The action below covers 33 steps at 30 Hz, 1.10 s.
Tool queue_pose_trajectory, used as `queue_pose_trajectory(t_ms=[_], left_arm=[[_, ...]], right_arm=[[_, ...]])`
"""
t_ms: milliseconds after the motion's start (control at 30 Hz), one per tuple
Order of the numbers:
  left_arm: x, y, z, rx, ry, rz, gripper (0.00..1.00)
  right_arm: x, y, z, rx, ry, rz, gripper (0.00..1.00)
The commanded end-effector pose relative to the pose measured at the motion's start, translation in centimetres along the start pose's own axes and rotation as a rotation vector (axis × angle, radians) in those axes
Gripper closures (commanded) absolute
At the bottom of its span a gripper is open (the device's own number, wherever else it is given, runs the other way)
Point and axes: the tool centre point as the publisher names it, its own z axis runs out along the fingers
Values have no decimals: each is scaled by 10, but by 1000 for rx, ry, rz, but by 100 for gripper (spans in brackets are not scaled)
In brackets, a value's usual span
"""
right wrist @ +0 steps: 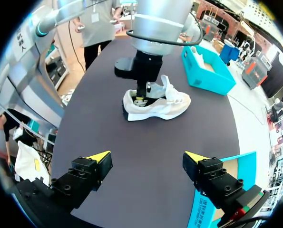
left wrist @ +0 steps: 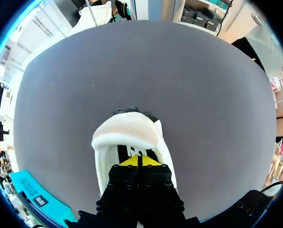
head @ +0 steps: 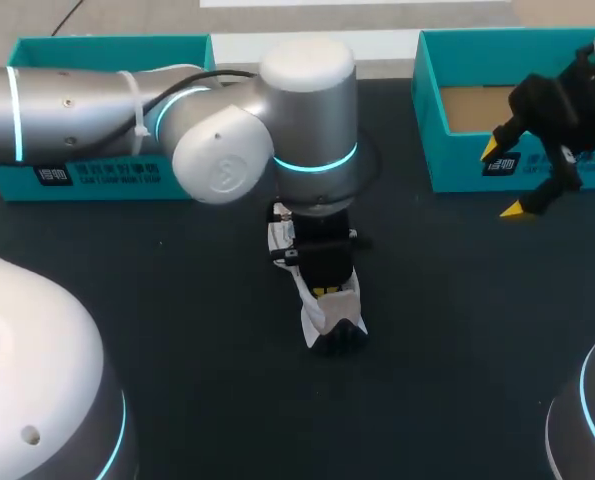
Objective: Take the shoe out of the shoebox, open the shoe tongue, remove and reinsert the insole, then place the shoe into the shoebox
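A white and cream shoe (head: 329,312) with a black heel stands on the dark table near the middle. My left gripper (head: 324,292) comes straight down into its opening. In the left wrist view the gripper (left wrist: 139,160) is shut, its yellow tips pressed together over the black insole (left wrist: 113,154), by the cream heel collar. Whether it pinches anything cannot be seen. My right gripper (head: 501,180) hangs open and empty over the front wall of the right teal shoebox (head: 429,115). From the right wrist, the shoe (right wrist: 172,105) lies well ahead of its fingers (right wrist: 147,156).
A second teal box (head: 107,48) stands at the back left, behind my left arm. In the right wrist view it (right wrist: 210,78) sits beyond the shoe, and the right box's wall (right wrist: 243,168) lies just under that gripper. Bare dark table surrounds the shoe.
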Motion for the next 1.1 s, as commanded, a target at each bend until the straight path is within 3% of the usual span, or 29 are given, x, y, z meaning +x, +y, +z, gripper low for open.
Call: queue_pose_trajectory(t_ms=[33,167,333,767,967,1100], left_arm=[[-3,-1,7,8,9,24,100],[-4,-2,15,18,20,27,100],[-7,-7,25,103,-6,39,100],[-4,-5,48,97,15,17,100],[-1,1,22,75,9,32,100],[0,12,-3,-2,-4,16,100]], right_arm=[[-1,1,1,3,2,2,0],[-1,1,1,3,2,2,0],[-1,1,1,3,2,2,0],[-1,1,1,3,2,2,0],[-1,1,1,3,2,2,0],[-1,1,1,3,2,2,0]])
